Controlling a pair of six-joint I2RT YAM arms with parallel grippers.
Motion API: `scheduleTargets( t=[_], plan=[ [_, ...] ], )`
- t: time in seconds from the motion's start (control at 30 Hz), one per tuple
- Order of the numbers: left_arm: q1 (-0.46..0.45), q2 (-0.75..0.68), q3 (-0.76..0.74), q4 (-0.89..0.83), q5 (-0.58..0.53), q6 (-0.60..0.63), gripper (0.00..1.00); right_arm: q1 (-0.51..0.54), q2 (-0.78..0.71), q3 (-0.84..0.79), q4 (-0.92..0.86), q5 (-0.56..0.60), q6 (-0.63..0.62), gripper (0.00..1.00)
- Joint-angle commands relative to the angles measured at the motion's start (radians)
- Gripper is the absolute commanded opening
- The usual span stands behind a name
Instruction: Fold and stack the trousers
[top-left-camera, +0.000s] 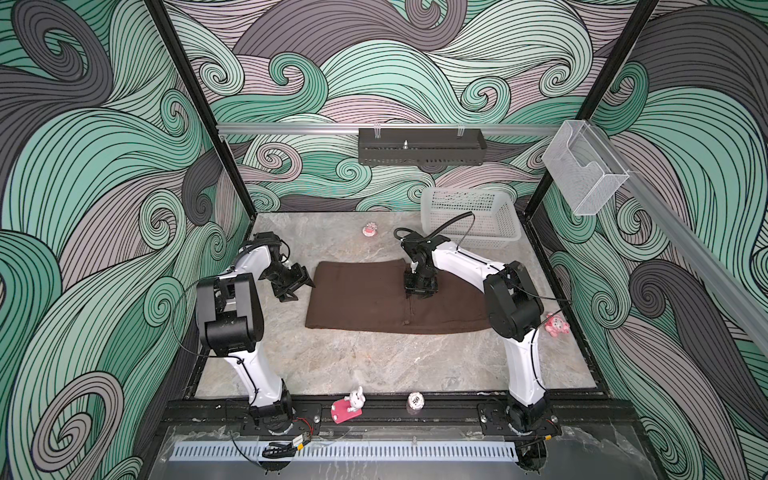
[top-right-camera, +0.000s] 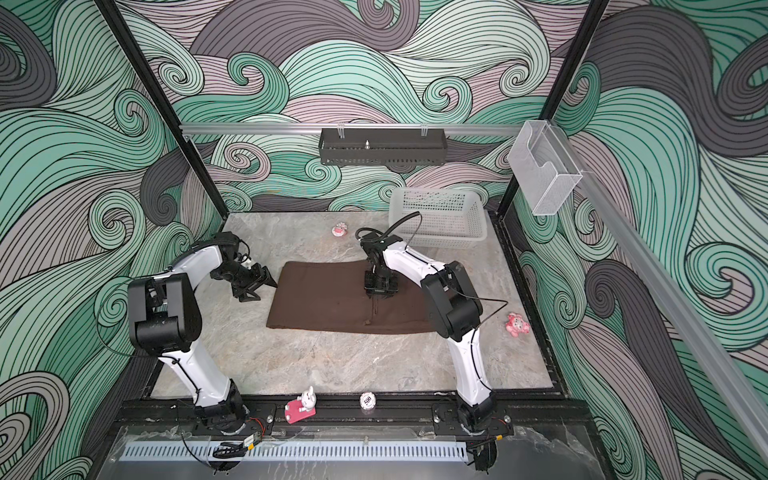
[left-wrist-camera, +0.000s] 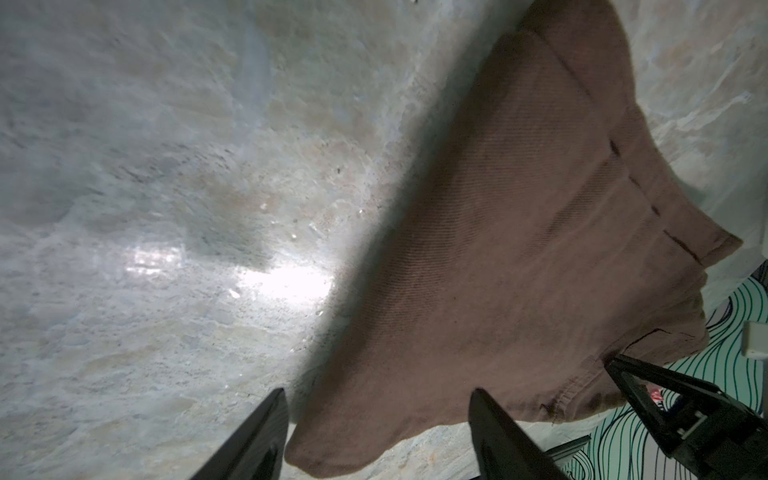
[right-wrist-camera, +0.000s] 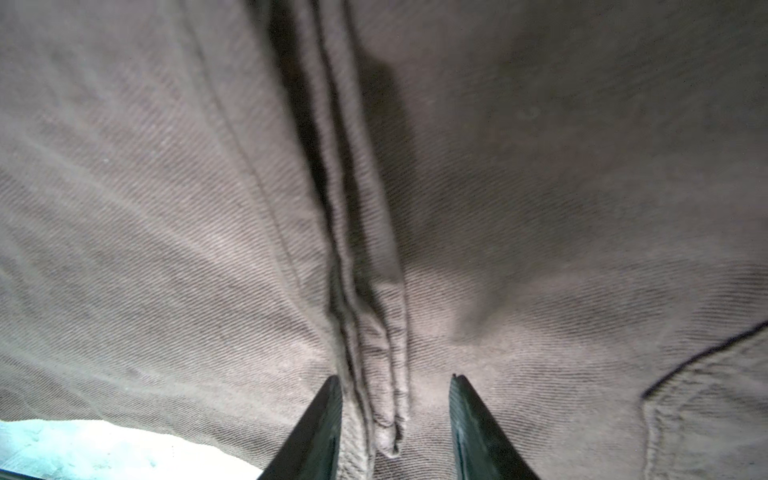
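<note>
Centrally: dark chocolate-brown soft-cloth trousers, folded flat on marbled grey tabletop. Left gripper just off cloth's left edge, jaws wide, empty. Right gripper over seam ridge, jaws parted, gripping nothing.

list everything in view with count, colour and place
brown cloth trousers: 1, dark brown, folded at table centre
plastic mesh basket: 1, white, table's back right
perforated metal tray: 1, black, back rail
wire-mesh holder: 1, white, right rail
small round figurine: 1, pink-white, table's back
small toy: 1, pink, table's right edge
rabbit figurine: 1, white on pink block, front rail
round chip: 1, white, front rail
left claw: 1, black, open, left of trousers
right claw: 1, black, open, over trousers' seam
</note>
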Motion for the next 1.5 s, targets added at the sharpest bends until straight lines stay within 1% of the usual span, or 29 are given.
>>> scheduleTargets(
  t=[0.0,0.2,0.33,0.57,0.8,1.0,1.13,1.23,1.37,1.43,1.47],
  plan=[
    [0.003,0.035,-0.007,0.016,0.023,0.033,0.69,-0.020,0.015,0.010,-0.029,-0.017,-0.006,0.43],
    [0.001,0.073,-0.030,0.086,0.043,0.014,0.69,-0.047,0.062,0.020,-0.027,-0.085,0.018,0.41],
    [0.001,0.096,-0.031,0.096,0.053,0.026,0.70,-0.046,0.066,0.023,-0.024,-0.109,0.009,0.37],
    [-0.003,0.127,-0.044,0.119,0.070,0.024,0.71,-0.036,0.064,-0.017,-0.010,-0.132,0.034,0.31],
    [-0.007,0.169,-0.043,0.133,0.096,0.025,0.65,-0.031,0.070,-0.049,0.005,-0.143,0.054,0.23],
    [-0.029,0.207,-0.041,0.138,0.130,0.031,0.60,-0.032,0.081,-0.045,0.004,-0.155,0.056,0.19],
    [-0.034,0.222,-0.039,0.131,0.127,0.035,0.54,-0.031,0.084,-0.040,0.004,-0.163,0.058,0.17],
    [-0.033,0.219,-0.036,0.125,0.117,0.037,0.48,-0.032,0.085,-0.038,0.004,-0.164,0.058,0.16],
    [-0.034,0.208,-0.027,0.119,0.096,0.033,0.37,-0.032,0.086,-0.033,0.004,-0.169,0.058,0.16],
    [-0.034,0.200,-0.027,0.120,0.093,0.030,0.25,-0.033,0.085,-0.028,0.003,-0.175,0.056,0.17],
    [-0.034,0.196,-0.029,0.121,0.090,0.028,0.16,-0.031,0.086,-0.021,0.003,-0.187,0.056,0.18]
  ],
)
